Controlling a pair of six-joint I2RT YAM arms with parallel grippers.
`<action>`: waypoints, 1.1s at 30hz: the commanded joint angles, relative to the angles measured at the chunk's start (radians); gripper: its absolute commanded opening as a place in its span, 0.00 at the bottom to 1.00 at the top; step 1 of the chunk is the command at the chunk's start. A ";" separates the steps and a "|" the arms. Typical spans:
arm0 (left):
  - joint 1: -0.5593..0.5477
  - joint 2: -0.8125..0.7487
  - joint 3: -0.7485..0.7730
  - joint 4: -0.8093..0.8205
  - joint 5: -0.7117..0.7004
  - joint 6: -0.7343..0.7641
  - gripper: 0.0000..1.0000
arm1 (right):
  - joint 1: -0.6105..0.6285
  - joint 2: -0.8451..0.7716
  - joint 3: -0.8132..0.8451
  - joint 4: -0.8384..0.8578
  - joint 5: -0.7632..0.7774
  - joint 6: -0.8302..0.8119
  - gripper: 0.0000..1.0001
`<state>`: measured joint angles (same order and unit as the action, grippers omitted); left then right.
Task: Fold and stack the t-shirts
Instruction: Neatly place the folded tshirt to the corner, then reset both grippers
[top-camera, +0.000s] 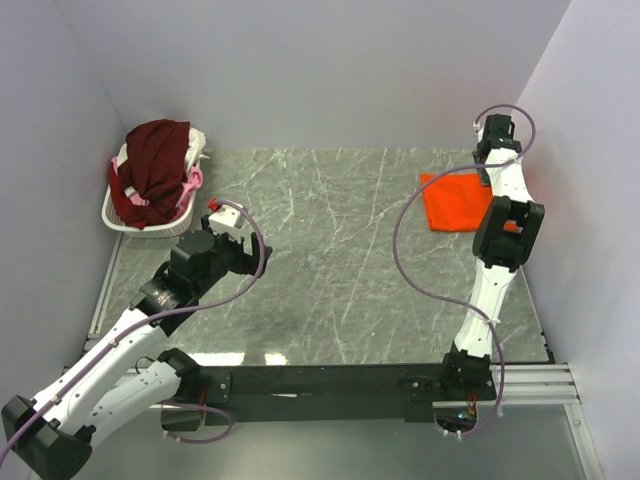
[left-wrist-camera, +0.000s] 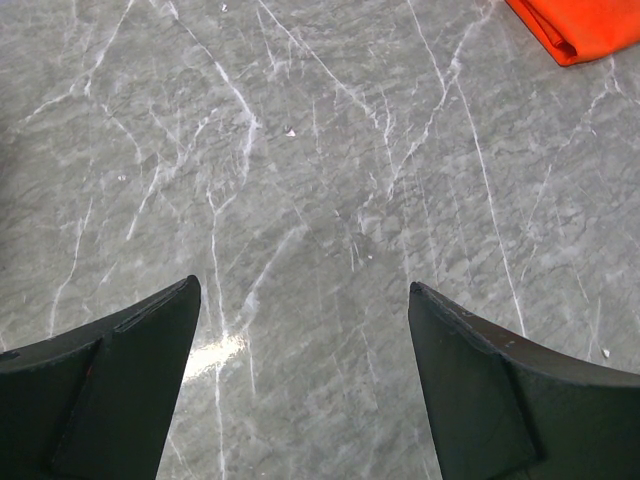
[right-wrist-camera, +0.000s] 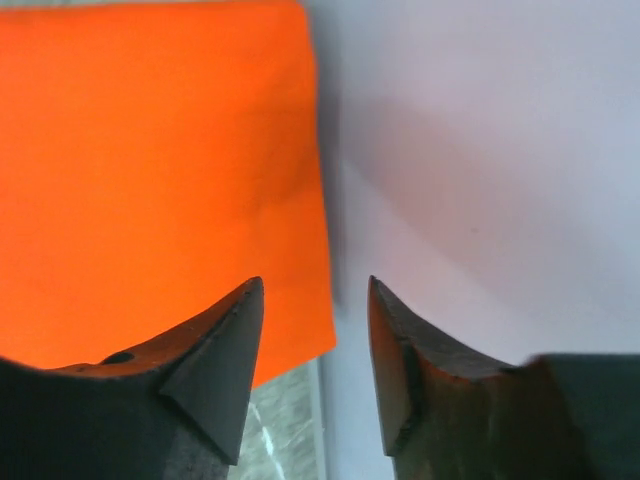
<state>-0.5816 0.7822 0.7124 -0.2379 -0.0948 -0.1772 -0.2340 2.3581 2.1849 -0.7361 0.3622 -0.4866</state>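
Note:
A folded bright orange t-shirt lies flat at the far right of the table; it fills the left half of the right wrist view and its corner shows in the left wrist view. My right gripper is open and empty just above the shirt's far right edge, next to the wall. A dark maroon t-shirt is heaped over pink and white shirts in the basket at far left. My left gripper is open and empty over bare table.
The white plastic basket stands at the far left corner. Pale walls close the table at back, left and right. A purple cable loops from the right arm over the table. The grey marble table lies between the arms.

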 joint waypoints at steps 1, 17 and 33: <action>-0.001 -0.024 -0.007 0.037 -0.011 -0.002 0.91 | 0.016 -0.111 -0.052 0.130 0.075 -0.029 0.57; 0.330 0.008 0.059 0.031 0.061 -0.180 1.00 | 0.127 -1.045 -0.951 0.254 -0.587 0.101 0.67; 0.367 -0.041 -0.013 0.029 0.026 -0.120 1.00 | 0.091 -1.632 -1.361 0.474 -0.364 0.536 0.67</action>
<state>-0.2173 0.7372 0.7067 -0.2375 -0.0902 -0.3088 -0.1406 0.7330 0.8436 -0.3298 -0.0494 -0.0422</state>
